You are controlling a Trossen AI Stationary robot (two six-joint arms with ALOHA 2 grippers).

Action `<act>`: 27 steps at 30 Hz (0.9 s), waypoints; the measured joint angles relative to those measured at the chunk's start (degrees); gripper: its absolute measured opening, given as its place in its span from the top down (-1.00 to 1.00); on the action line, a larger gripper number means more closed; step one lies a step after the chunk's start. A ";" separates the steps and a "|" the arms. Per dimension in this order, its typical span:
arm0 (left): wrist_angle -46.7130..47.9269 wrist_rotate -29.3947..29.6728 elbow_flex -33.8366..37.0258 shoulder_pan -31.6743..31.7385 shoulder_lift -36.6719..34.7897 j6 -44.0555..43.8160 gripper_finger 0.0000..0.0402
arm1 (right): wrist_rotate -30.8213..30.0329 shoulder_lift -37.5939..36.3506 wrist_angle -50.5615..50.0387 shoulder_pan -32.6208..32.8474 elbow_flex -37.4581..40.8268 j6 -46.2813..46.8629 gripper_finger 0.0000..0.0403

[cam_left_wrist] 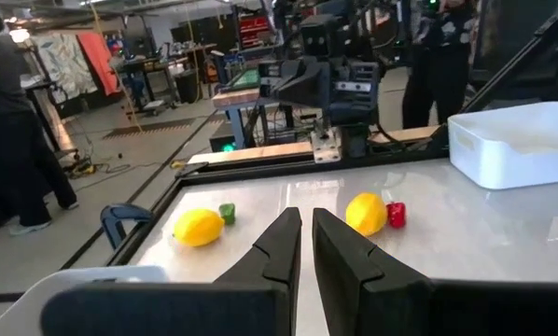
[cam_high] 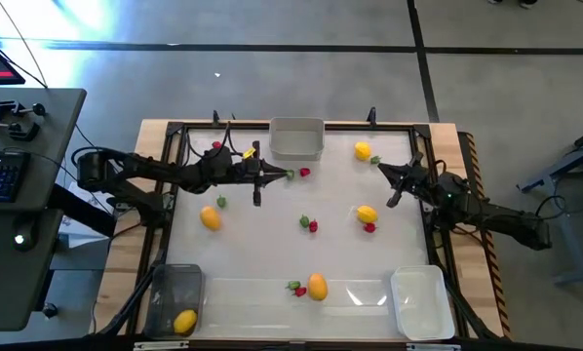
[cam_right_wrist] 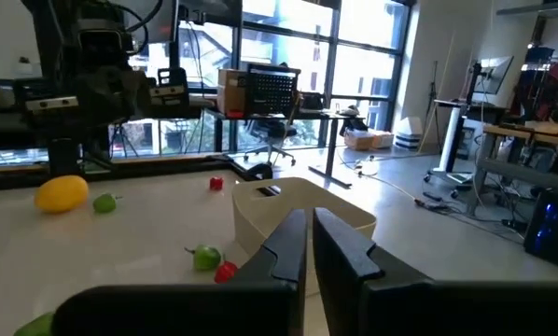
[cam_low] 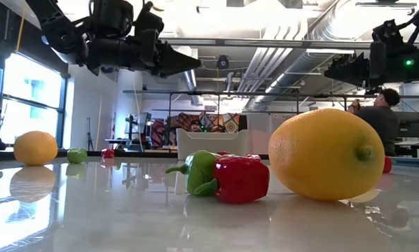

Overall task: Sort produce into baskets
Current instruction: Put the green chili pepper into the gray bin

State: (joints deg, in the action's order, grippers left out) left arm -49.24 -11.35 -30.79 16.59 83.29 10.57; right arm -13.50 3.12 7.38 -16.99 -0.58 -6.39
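Left gripper (cam_high: 290, 175) hangs over the table, fingers clenched on nothing — just ahead of its tips lie a green piece (cam_high: 291, 175) and a red piece (cam_high: 304, 172), short of the grey basket (cam_high: 297, 138). Farther right, the right gripper (cam_high: 381, 166), also clenched empty, points at the grey basket.

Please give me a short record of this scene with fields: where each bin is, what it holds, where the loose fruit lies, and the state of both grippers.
grey bin: far edge, middle; looks empty
dark bin: near left corner; holds one lemon
white bin: near right corner; looks empty
loose fruit: lemons, red pieces and green pieces scattered over the table
left gripper: above the table near the grey bin, fingers shut, holds nothing
right gripper: above the table's right side, fingers shut, holds nothing
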 joint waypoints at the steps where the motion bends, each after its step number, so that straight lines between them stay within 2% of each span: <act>1: 0.05 0.02 0.00 0.24 0.00 -0.26 0.91 | 0.00 0.38 0.34 0.00 0.02 0.02 0.88; 15: -0.40 0.04 0.00 4.08 0.00 -0.41 0.91 | -4.33 7.76 1.00 0.00 -0.19 2.10 0.41; 27: -0.28 0.04 -0.02 5.65 0.00 0.33 0.91 | -9.48 18.21 0.62 -0.02 -5.02 2.08 0.04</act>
State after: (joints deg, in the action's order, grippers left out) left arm -49.52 -11.31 -30.81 22.24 83.29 10.91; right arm -22.98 21.33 8.01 -17.02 -5.59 -4.31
